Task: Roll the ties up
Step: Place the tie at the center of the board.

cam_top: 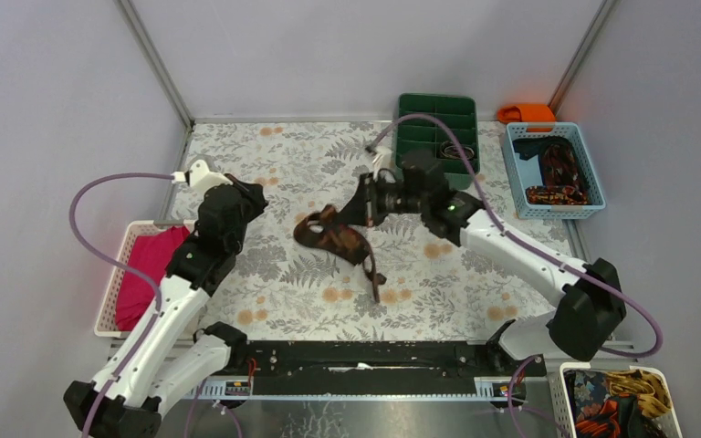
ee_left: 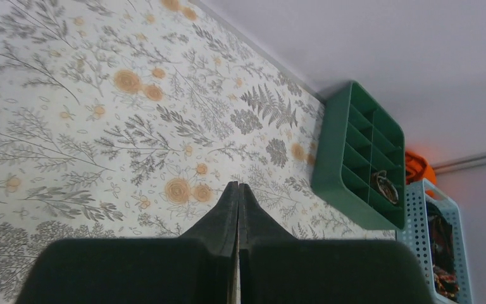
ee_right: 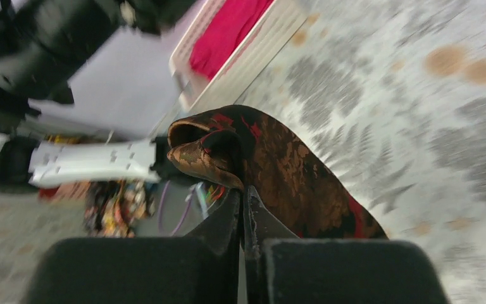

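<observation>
Brown tie [cam_top: 333, 239] | pinched in right hand [ee_right: 243, 201] | well inside table [cam_top: 283, 155] edges

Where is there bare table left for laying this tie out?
Bare: the far stretch between the left gripper and green organizer; the near strip between the tie and table edge. Crowded: centre, where the right gripper pinches it.

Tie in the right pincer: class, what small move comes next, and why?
Probably curl the pinched end over the trailing length. The right pincer is shut on the folded end of the tie, the rest hangs over the table, and the left pincer is shut on nothing.
</observation>
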### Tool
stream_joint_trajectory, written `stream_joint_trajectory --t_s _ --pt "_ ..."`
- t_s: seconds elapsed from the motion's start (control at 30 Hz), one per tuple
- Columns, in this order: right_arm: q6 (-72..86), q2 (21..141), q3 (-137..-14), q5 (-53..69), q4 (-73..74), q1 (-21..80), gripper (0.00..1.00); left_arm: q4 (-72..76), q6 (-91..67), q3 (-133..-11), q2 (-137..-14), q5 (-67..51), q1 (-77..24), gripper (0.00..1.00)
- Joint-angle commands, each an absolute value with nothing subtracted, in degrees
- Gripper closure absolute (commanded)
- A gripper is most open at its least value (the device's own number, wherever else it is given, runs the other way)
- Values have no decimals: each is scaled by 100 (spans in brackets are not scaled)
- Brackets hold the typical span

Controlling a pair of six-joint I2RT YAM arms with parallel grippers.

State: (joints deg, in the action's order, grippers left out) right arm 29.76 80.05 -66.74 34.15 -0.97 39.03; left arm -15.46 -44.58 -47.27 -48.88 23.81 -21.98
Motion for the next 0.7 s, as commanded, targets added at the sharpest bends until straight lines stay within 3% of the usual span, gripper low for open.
stream_joint_trajectory --t_s 0.0,0.27,0.57,0.6,0.67 --pt "3507 8077 -6543 4035 -327 4617 100 -2444 -4578 -5088 -4589 3273 -2359 100" --pt "3933 9580 -6734 4828 -334 4751 100 -2778 -4548 -5447 -4840 3456 -2364 100" --pt "2835 12034 -9091 4808 1036 4549 100 -2672 -4473 -5437 -5049 3856 -2364 100" --pt "2669 12182 -9326 4680 1189 4506 97 -2599 -4467 -5350 -5033 3872 -2364 100" --pt "2408 12377 -9722 4278 1475 4424 69 -2484 -4461 -5209 -5048 3878 -2364 100"
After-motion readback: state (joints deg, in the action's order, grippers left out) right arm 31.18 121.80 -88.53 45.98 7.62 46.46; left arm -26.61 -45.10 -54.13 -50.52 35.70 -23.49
